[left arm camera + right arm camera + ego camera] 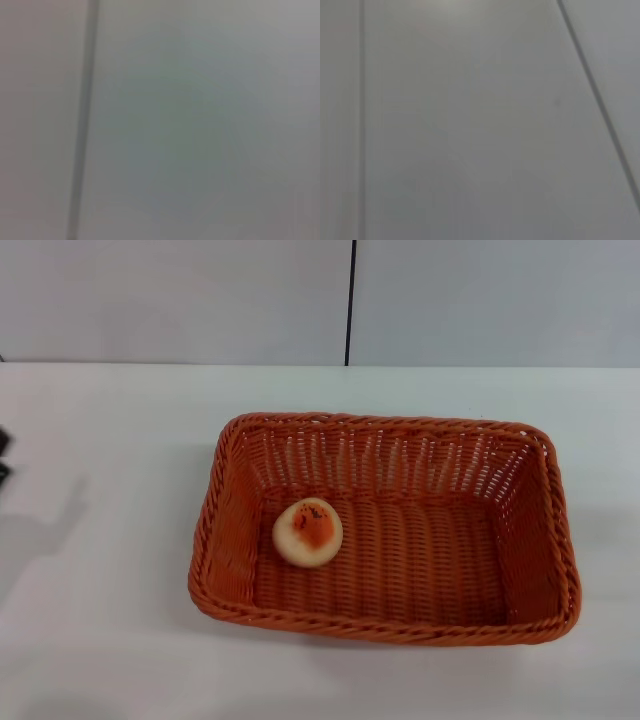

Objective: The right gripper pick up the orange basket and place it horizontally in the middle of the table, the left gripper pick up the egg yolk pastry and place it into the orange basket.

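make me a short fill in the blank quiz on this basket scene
1. The pastry lies inside the orange ____.
2. The basket rests on the white ____.
3. Within the basket, the pastry lies toward the robot's ____ side.
4. The pastry's glazed centre is ____ in colour.

Missing words: basket; table; left; orange-red

The table (110, 640) is a broad, plain white top running back to a grey wall. The orange basket (385, 625) rests directly on it, lying lengthwise across the middle, slightly toward the right, with bare white surface on all sides.
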`<control>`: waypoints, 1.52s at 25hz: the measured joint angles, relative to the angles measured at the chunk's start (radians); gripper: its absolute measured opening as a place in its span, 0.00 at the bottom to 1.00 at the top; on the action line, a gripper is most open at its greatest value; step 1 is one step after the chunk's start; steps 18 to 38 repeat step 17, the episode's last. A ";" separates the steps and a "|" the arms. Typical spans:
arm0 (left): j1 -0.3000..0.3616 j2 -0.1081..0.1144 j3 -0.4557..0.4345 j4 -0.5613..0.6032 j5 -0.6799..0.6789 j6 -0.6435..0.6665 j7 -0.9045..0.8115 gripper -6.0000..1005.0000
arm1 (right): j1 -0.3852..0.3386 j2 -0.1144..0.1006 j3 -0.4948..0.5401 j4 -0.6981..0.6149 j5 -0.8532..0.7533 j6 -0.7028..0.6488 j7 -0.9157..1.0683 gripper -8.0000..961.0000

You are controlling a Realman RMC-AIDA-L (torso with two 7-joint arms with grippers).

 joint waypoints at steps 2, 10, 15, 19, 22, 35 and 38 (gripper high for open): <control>0.017 0.000 -0.047 -0.003 0.000 0.000 0.001 0.83 | 0.005 -0.002 0.020 0.043 0.000 0.014 -0.048 0.59; 0.043 -0.004 -0.090 -0.021 0.000 -0.010 0.043 0.83 | 0.039 0.001 0.097 0.184 0.001 0.053 -0.249 0.73; 0.061 -0.004 -0.104 -0.071 0.000 -0.033 0.146 0.83 | 0.060 0.002 0.091 0.230 -0.004 0.061 -0.277 0.78; 0.068 -0.004 -0.125 -0.080 0.000 -0.034 0.152 0.83 | 0.068 0.002 0.095 0.244 -0.002 0.062 -0.273 0.78; 0.068 -0.004 -0.125 -0.080 0.000 -0.034 0.152 0.83 | 0.068 0.002 0.095 0.244 -0.002 0.062 -0.273 0.78; 0.068 -0.004 -0.125 -0.080 0.000 -0.034 0.152 0.83 | 0.068 0.002 0.095 0.244 -0.002 0.062 -0.273 0.78; 0.068 -0.004 -0.125 -0.080 0.000 -0.034 0.152 0.83 | 0.068 0.002 0.095 0.244 -0.002 0.062 -0.273 0.78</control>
